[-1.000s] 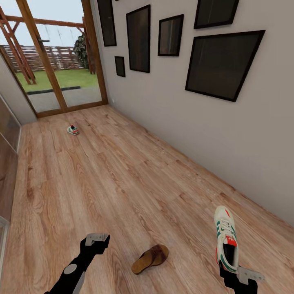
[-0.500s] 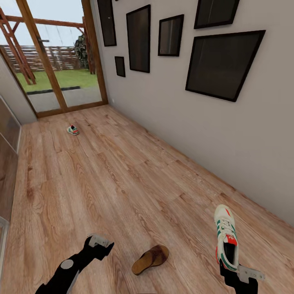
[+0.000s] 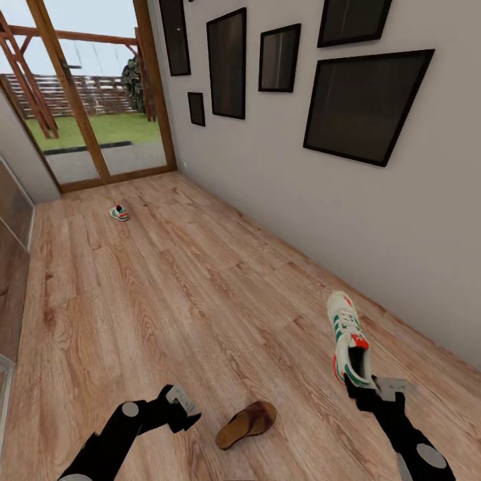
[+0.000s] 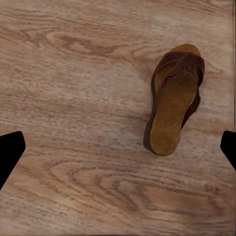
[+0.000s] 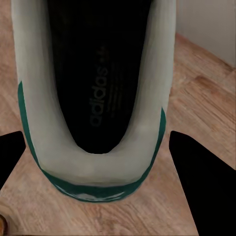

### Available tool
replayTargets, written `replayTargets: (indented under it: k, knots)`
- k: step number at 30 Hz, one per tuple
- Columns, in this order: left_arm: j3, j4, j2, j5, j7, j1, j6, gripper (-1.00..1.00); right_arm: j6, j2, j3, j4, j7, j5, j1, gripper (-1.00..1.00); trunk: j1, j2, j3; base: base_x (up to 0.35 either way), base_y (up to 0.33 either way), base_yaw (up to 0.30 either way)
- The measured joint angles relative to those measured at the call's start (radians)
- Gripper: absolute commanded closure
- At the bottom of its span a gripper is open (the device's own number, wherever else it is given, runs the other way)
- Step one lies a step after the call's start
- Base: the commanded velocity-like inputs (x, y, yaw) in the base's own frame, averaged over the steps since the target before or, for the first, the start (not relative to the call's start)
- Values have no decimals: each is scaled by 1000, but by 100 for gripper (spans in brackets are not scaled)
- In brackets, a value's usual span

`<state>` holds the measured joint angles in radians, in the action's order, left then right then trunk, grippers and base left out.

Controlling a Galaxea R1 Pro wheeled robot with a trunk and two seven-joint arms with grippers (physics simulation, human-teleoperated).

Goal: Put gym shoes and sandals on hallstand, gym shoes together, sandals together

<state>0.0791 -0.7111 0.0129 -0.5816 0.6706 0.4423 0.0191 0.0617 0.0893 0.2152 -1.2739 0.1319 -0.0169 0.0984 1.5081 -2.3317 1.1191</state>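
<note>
Right gripper (image 3: 366,387) pinching gym shoe (image 3: 347,337) | left gripper (image 3: 187,409) spread beside sandal (image 3: 246,423)

Corridor floor (image 3: 167,294): matt wood-grain planks. Sandal (image 4: 175,98) on it: dark brown woven-look leather strap, smooth tan footbed. Gym shoe (image 3: 347,337) above floor: white leather-look upper, dark matt insole. Door frame (image 3: 157,87) at floor's far end: glossy brown wood.

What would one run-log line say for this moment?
right gripper: shut on white green-striped sneaker | left gripper: open beside brown leather sandal | second sneaker: far floor
</note>
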Motion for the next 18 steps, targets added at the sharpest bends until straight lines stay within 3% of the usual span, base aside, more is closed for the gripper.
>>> replayTargets:
  k: [5, 8, 15, 18]
  knots:
    - [-43, 19, -2, -13, 1, 1, 0, -100, 130, 14, 1, -139, 155, 9, 29, 100, 0, 0, 0, 0, 0, 0]
    - [-77, 24, -2, -16, 3, 1, 1, -100, 164, 17, 2, -182, 264, 17, 41, 100, 0, 0, 0, 0, 0, 0]
    - [-87, 42, -4, -15, 2, 1, 4, -100, 173, 24, 6, -198, 292, 20, 43, 100, 0, 0, 0, 0, 0, 0]
    - [-89, 60, -6, -15, 3, 1, 3, -100, 175, 45, 7, -196, 295, 21, 44, 100, 0, 0, 0, 10, 0, 0]
